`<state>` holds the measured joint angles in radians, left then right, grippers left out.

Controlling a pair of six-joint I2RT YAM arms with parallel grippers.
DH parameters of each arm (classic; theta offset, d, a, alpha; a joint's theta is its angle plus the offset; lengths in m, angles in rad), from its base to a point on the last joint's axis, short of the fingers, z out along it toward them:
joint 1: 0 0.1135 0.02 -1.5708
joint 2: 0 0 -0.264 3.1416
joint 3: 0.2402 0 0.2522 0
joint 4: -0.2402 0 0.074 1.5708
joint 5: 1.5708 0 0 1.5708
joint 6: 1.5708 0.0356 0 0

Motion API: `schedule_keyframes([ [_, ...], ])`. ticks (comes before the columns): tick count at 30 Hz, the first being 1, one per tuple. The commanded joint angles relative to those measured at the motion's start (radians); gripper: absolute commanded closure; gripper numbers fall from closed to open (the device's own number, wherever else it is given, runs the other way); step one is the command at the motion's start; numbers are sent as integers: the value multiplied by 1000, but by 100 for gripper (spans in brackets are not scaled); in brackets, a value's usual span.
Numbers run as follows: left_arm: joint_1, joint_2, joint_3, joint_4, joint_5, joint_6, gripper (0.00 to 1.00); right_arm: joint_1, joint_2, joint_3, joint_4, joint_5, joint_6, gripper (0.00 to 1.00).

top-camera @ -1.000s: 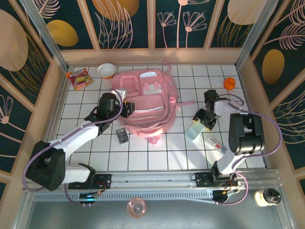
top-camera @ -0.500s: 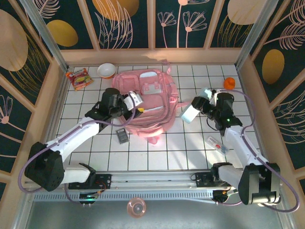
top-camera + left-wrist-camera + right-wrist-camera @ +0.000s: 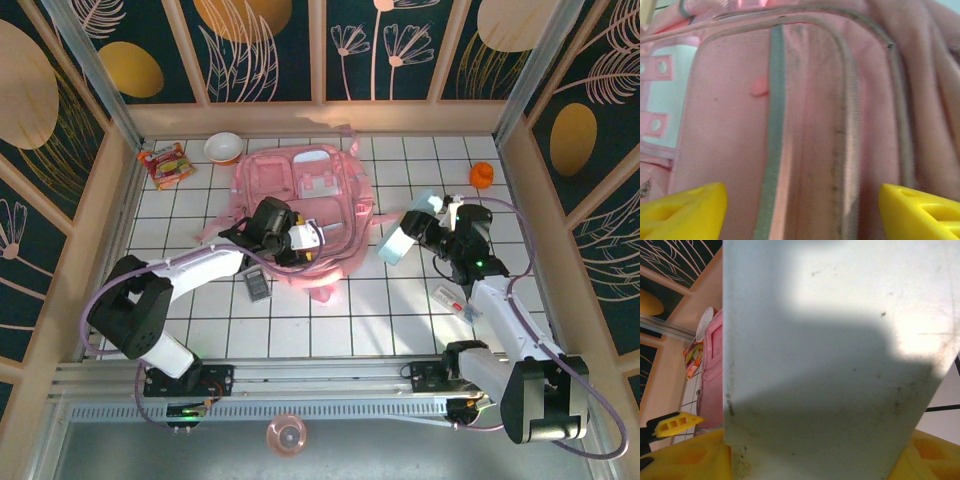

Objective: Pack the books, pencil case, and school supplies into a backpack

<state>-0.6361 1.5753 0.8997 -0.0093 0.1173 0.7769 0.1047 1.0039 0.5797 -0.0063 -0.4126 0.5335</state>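
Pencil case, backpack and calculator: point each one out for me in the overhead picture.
pencil case [image 3: 396, 243], top external view, middle of its pale mint face.
backpack [image 3: 318, 186], top external view, upper front pocket.
calculator [image 3: 257, 285], top external view, centre of its dark body.

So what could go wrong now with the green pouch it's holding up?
The pencil case is held around its middle by the right jaws, but it might slip and land on the table beside the backpack. I can't see any opening in it under the open left jaws, so the case may have nowhere to go.
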Motion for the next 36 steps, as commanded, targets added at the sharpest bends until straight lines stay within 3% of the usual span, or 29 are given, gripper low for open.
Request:
schedule_keyframes([
  [1, -2, 23, 23, 120, -58, -41, 22, 6, -19, -6, 54, -24, 4, 47],
  [6, -2, 89, 31, 129, -79, 13, 19, 6, -26, -6, 55, -35, 0, 50],
  [8, -1, 111, 32, 128, -96, 37, 24, 7, -34, -7, 49, -31, 4, 50],
  [10, -3, 102, 29, 151, -107, 19, 58, 6, -41, -5, 40, -17, 17, 50],
  [11, -2, 80, 19, 174, -98, -4, 69, 7, -48, -7, 44, -18, 25, 49],
  [15, -3, -38, 16, 210, -35, -131, 99, 9, -76, -17, 53, -29, 51, 49],
  [20, -2, -176, 41, 242, 18, -331, 100, 10, -97, -3, 18, -31, 89, 48],
  [25, -2, -215, 111, 251, 26, -465, 100, 42, -101, -2, 48, -71, 199, 49],
  [31, -2, -194, 169, 264, 8, -577, 100, 188, -92, -12, 84, 19, 424, 48],
  [36, -2, -172, 189, 264, 0, -594, 100, 340, -22, -24, 210, 93, 630, 48],
])
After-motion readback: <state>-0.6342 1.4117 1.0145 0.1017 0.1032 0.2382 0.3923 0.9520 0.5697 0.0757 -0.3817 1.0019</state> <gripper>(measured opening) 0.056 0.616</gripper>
